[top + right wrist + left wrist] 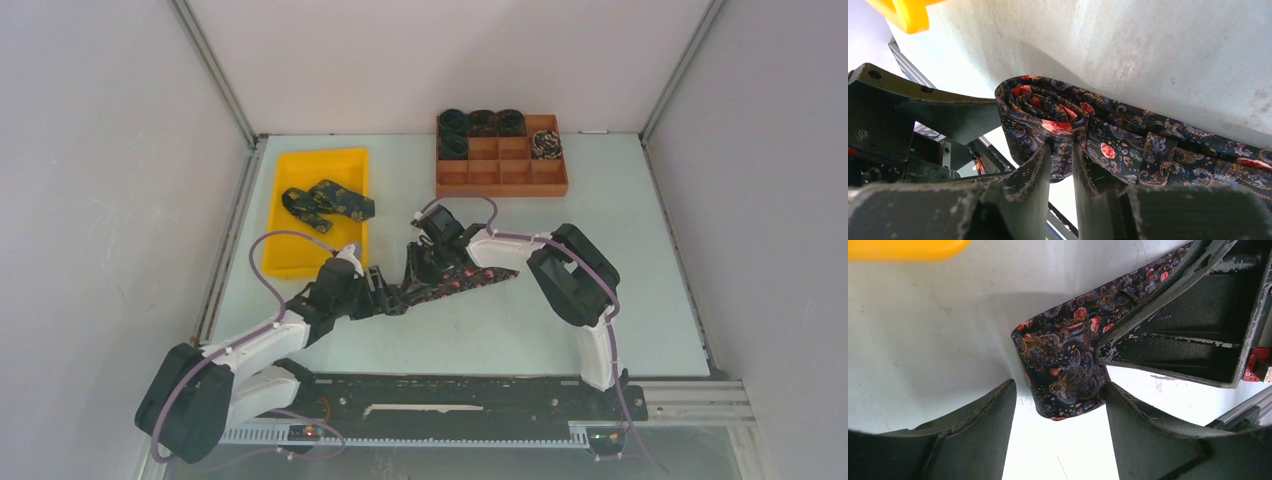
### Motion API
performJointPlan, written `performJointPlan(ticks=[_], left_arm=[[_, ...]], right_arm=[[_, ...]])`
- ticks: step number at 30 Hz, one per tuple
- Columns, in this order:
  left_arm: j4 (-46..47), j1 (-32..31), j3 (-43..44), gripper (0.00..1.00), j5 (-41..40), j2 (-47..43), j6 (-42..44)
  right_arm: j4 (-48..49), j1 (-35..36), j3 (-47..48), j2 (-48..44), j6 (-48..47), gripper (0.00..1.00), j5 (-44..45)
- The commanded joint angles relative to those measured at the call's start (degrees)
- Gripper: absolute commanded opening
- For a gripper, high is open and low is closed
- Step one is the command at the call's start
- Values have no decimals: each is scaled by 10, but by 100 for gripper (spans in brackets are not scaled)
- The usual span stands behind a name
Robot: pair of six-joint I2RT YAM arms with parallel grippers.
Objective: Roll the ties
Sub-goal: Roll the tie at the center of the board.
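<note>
**Table.** The pale, flat table carries all the items.

**Trays.** A yellow plastic tray sits toward the far left corner and holds loosely folded dark ties. An orange compartment box stands at the far edge. It holds finished round coils in its back cells, and most of its other cells are vacant.

**Work piece.** A dark paisley fabric necktie with red blossoms lies mid-table, nearer the near edge. Its free length runs toward the right edge.

**Hands.** The left hand is spread, with one finger on each side of the rolled end. The right hand is pressed nearly together and has its fingertips at the outer side of the roll.

**Roll.** The started roll sits at the left end of the necktie and has only a few turns, so the step is judged to be at an early stage.

**Recommendations.**
- Set the pinch at the core and turn along the line of the band, so that each layer lands edge on edge.
- Use the spread left hand as side guides against telescoping.
- Keep light tension in the free length; slack would loosen the turns.
- Risk: the slippery fabric may slip from the pinch.
</note>
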Motion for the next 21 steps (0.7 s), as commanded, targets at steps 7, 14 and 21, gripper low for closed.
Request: performJointPlan(ticks=[7,14,21], left_arm=[[60,5,1,69,14,45,-8],[78,6,2,63,15,71,-13],[78,6,2,47,13,73,-13]], right_arm=[[36,-13,21,1,-18,25,-25],[28,-19,20,-11,-31,25,-38],[21,-28,20,-32,-43,25,-39]])
